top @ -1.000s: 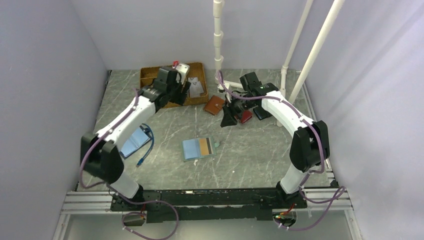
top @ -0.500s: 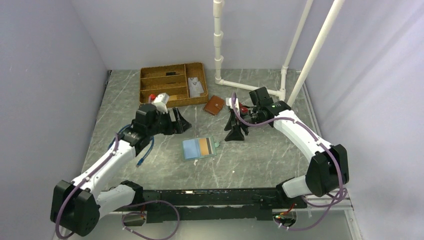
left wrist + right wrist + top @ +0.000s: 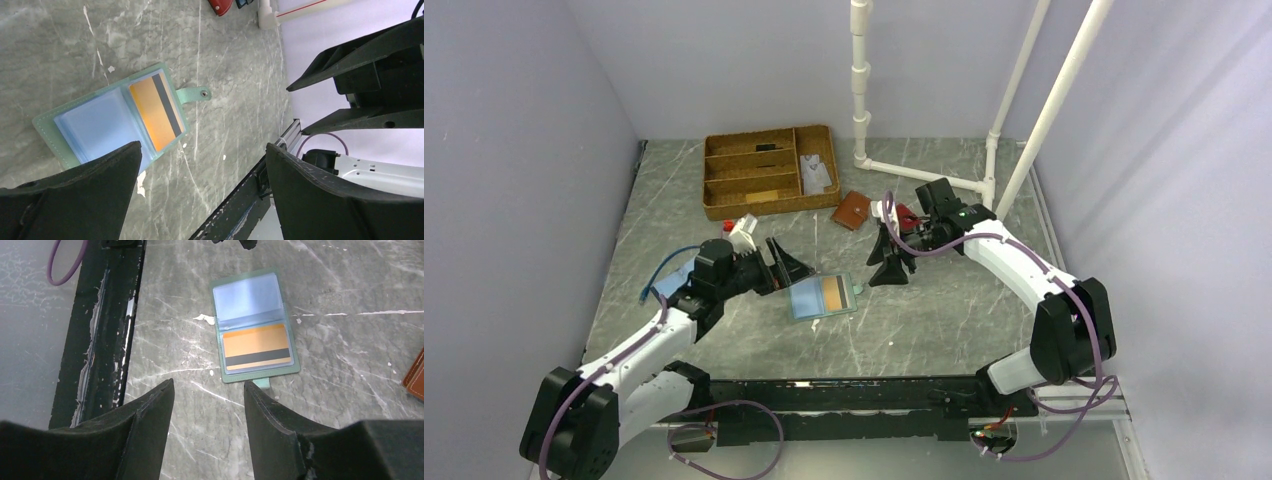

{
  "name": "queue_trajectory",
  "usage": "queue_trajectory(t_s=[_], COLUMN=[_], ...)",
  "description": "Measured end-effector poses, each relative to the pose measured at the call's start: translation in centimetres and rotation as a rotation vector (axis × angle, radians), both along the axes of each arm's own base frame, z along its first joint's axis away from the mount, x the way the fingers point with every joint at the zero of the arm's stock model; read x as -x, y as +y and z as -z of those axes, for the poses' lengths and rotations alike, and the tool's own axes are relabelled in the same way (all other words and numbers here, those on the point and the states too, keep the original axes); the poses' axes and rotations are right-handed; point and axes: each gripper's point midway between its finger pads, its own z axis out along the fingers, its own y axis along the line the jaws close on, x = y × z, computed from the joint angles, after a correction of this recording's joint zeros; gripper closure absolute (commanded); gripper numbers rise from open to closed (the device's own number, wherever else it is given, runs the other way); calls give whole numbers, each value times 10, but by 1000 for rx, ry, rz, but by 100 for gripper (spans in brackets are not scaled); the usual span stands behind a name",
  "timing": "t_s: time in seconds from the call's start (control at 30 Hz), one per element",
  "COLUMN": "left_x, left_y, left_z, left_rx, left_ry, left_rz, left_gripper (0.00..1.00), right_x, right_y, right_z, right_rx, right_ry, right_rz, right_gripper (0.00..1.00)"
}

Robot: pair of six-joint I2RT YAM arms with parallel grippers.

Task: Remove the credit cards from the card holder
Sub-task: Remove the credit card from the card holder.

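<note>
The card holder (image 3: 822,297) lies open and flat on the grey table. Its left panel is light blue, and its right pocket holds a tan-orange card (image 3: 833,292) with a dark stripe. The holder also shows in the left wrist view (image 3: 95,127) and in the right wrist view (image 3: 248,297), with the card (image 3: 256,346) in its pocket. My left gripper (image 3: 792,272) is open and empty just left of the holder; its jaws (image 3: 202,147) hang by the holder's far left corner. My right gripper (image 3: 884,270) is open and empty just right of the holder's snap tab (image 3: 208,384).
A wooden divided tray (image 3: 724,183) stands at the back, with whitish cards (image 3: 816,172) in its right compartment. A brown wallet (image 3: 854,210) and a red wallet (image 3: 909,214) lie behind the right gripper. A blue cable (image 3: 657,272) lies by the left arm. White pipes (image 3: 861,90) rise at the back.
The left gripper has come from over the tray down to the holder's left side. The right gripper has come forward from the wallets to the holder's right side. The holder has not moved.
</note>
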Motion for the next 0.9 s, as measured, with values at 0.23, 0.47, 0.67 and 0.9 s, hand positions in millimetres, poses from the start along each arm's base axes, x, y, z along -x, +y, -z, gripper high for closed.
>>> queue_trajectory(t_s=[0.23,0.47,0.67,0.9], left_x=[-6,-7,-8,-11], left_y=[-4,-6,-5,-6], left_z=[-4,19,20,28], left_rx=[33,14,0,-12], left_ry=[-9,73,55,65], left_rz=[-7,0,6,7], left_gripper=[1,0,1,1], right_x=[2,0,-1,-2], right_y=[2,6,9,9], right_z=[2,10,22,39], right_rx=[5,21,55,105], right_ry=[-9,-12,16,70], right_rz=[-11,-8,-1,21], right_gripper=[44,44,44,44])
